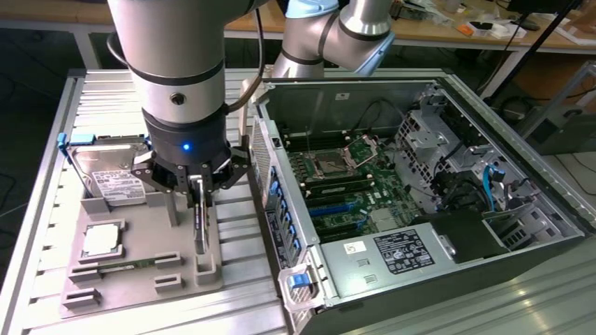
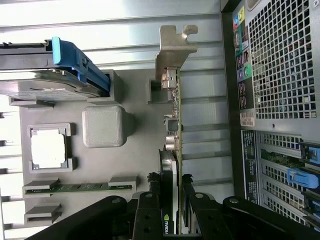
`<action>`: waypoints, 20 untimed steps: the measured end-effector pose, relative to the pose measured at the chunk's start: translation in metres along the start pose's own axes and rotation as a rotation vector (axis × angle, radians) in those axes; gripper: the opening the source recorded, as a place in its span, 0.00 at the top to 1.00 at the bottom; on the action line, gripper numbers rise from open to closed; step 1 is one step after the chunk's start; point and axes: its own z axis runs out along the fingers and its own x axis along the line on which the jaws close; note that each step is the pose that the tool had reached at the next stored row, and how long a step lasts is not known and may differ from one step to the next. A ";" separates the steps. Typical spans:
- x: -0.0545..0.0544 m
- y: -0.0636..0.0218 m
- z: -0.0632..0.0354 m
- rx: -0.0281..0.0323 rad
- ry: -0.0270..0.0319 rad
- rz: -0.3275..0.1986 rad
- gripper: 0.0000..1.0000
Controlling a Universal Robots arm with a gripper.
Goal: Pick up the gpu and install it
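Gripping the gpu (image 1: 200, 234) between clenched fingers, the gripper (image 1: 199, 199) hangs straight down over a gray holder tray (image 1: 139, 283). The card hangs on edge above the tray, at nine o'clock from the open computer case (image 1: 354, 94) in the exterior view. A hard drive (image 1: 110, 174) sits at ten o'clock from the card, a processor chip (image 1: 100, 241) at nine o'clock, and a memory stick (image 1: 125, 266) at eight o'clock.

gpu (image 2: 175, 132): seen edge-on, clamped at black cooler by gripper (image 2: 171, 192) | grey fixture (image 2: 131, 85): beneath | computer case (image 2: 280, 60): just beside
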 end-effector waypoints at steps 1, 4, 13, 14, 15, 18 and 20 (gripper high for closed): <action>0.000 0.0000 -0.0006 0.0000 0.0000 0.000 0.73; 0.000 0.0001 -0.0022 -0.0001 0.0001 0.000 0.73; 0.000 0.0003 -0.0059 -0.0001 0.0001 0.000 0.73; 0.000 0.0003 -0.0062 -0.0001 0.0001 0.000 0.73; 0.000 0.0003 -0.0064 -0.0001 0.0001 0.000 0.73; 0.000 0.0004 -0.0073 0.0000 0.0002 0.000 0.73; 0.000 0.0004 -0.0079 0.0000 0.0002 0.000 0.73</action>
